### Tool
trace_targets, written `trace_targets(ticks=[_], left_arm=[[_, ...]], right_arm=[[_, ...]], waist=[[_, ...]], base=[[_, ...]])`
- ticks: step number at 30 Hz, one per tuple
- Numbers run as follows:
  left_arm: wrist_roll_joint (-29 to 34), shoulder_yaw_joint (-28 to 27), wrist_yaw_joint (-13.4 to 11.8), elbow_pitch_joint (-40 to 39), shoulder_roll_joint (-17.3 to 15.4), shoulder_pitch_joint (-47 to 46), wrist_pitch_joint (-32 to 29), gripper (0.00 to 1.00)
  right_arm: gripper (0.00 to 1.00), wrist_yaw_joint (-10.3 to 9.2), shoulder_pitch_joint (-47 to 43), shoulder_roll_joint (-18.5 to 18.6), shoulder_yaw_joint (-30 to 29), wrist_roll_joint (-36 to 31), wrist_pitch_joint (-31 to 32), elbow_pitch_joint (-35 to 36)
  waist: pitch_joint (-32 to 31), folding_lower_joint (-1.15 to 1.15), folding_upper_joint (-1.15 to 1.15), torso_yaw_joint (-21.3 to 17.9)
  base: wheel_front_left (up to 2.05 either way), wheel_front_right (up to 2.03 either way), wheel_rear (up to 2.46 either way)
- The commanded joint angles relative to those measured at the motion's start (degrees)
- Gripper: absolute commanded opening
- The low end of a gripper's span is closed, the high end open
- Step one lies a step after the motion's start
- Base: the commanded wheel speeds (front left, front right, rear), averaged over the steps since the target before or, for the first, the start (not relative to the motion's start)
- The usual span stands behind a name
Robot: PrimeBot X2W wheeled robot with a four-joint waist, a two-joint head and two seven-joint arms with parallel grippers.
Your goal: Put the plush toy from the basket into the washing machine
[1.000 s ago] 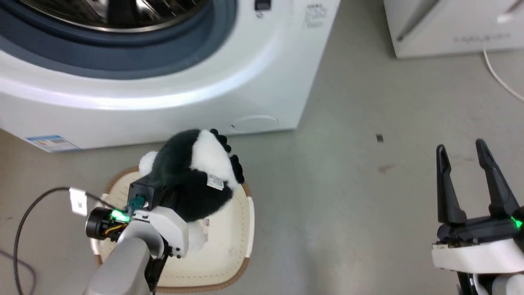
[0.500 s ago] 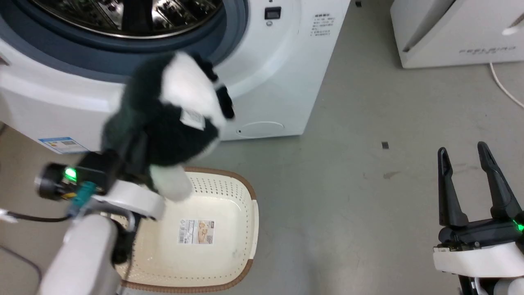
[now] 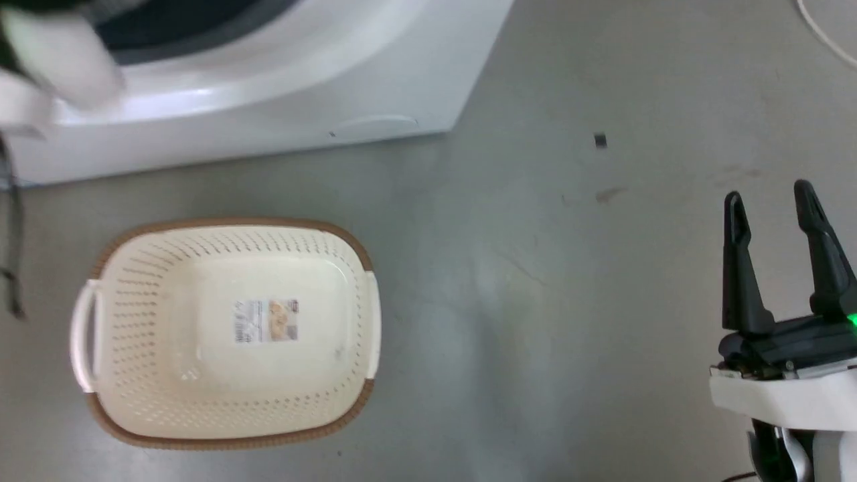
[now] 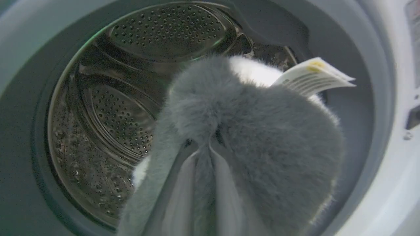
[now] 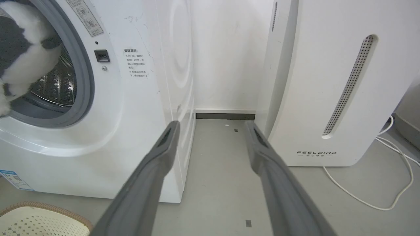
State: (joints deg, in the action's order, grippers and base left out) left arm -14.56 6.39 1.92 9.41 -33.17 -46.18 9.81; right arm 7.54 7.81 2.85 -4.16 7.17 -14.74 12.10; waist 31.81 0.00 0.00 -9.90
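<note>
My left gripper (image 4: 203, 146) is shut on the black and white plush toy (image 4: 262, 147), pinching its fur between both fingers (image 4: 183, 186). The toy hangs right in front of the washing machine's (image 4: 387, 183) round opening, with the steel drum (image 4: 131, 98) behind it and its paper tag (image 4: 311, 77) sticking out to the right. In the right wrist view the plush toy (image 5: 19, 55) sits at the mouth of the washing machine (image 5: 131, 114). The cream basket (image 3: 321, 268) stands empty on the floor below the washing machine (image 3: 301, 80). My right gripper (image 3: 770, 201) is open, holding nothing.
The white FEELBIRD appliance (image 5: 328, 82) stands right of the washer, with a narrow floor gap between them. A white cable (image 5: 393, 183) loops on the floor by it. Grey floor (image 3: 535, 301) stretches between the basket and my right gripper. A basket corner (image 5: 39, 219) shows low left.
My left gripper has lifted the plush toy out of the basket and carried it up to the washer's opening. The head camera has tilted down. The right gripper has stayed open.
</note>
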Motion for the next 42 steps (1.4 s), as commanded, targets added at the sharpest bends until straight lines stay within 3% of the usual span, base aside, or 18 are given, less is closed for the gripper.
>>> trace_targets(ticks=[1, 9, 18, 25, 34, 35, 36, 37, 42], left_arm=[[0.81, -0.33, 0.63, 0.71, -1.70, -4.31, -0.78, 0.00], [5.84, 3.18, 3.80, 10.13, -8.76, -24.27, -5.36, 0.00], [9.58, 11.59, 5.39, 24.61, -10.65, -40.18, -8.78, 0.00], [2.70, 21.71, 5.55, 33.17, -10.14, -44.31, -15.86, 0.00], [-8.43, 33.09, 5.56, 34.22, -13.17, -45.63, -18.23, 0.00], [-8.89, 33.70, 5.56, 34.45, -13.39, -45.80, -17.63, 0.18], [-9.10, 34.12, 5.56, 34.79, -13.54, -45.93, -16.71, 0.80], [-9.30, 34.42, 5.56, 35.34, -13.48, -45.88, -15.82, 1.00], [-11.07, 34.68, 5.22, 38.98, -11.22, -43.17, -10.27, 1.00]], right_arm=[[1.00, -0.05, 1.23, 0.03, 0.52, 0.56, -0.26, 0.59], [1.00, -0.05, 3.75, 0.03, 2.72, 2.81, -0.26, 1.64], [1.00, -0.05, 4.80, 0.03, 4.50, 4.68, -0.26, 2.18], [1.00, -0.05, 5.53, 0.03, 5.11, 5.48, -0.26, 2.60], [1.00, -0.05, 6.40, 0.03, 4.82, 5.53, -0.26, 2.27], [1.00, -0.05, 6.54, 0.03, 4.75, 5.43, -0.26, 2.22], [1.00, -0.05, 6.68, 0.03, 4.66, 5.33, -0.26, 2.16], [1.00, -0.05, 6.78, 0.03, 4.50, 5.22, -0.26, 2.08], [1.00, -0.05, 6.81, 0.03, 3.17, 4.03, -0.26, 1.30]], waist=[[5.27, 0.00, 0.00, -3.05], [13.68, 0.00, 0.00, -6.95], [18.94, 0.00, 0.00, -9.62], [21.12, 0.00, 0.00, -10.14], [21.35, 0.00, 0.00, -9.34], [21.10, 0.00, 0.00, -9.17], [20.77, 0.00, 0.00, -9.01], [20.31, 0.00, 0.00, -8.80], [15.95, 0.00, 0.00, -7.12]], base=[[0.00, 0.00, 0.00], [0.00, 0.00, 0.00], [0.00, 0.00, 0.00], [0.00, 0.00, 0.00], [0.00, 0.00, 0.00], [0.00, 0.00, 0.00], [0.00, 0.00, 0.00], [0.00, 0.00, 0.00], [0.00, 0.00, 0.00]])
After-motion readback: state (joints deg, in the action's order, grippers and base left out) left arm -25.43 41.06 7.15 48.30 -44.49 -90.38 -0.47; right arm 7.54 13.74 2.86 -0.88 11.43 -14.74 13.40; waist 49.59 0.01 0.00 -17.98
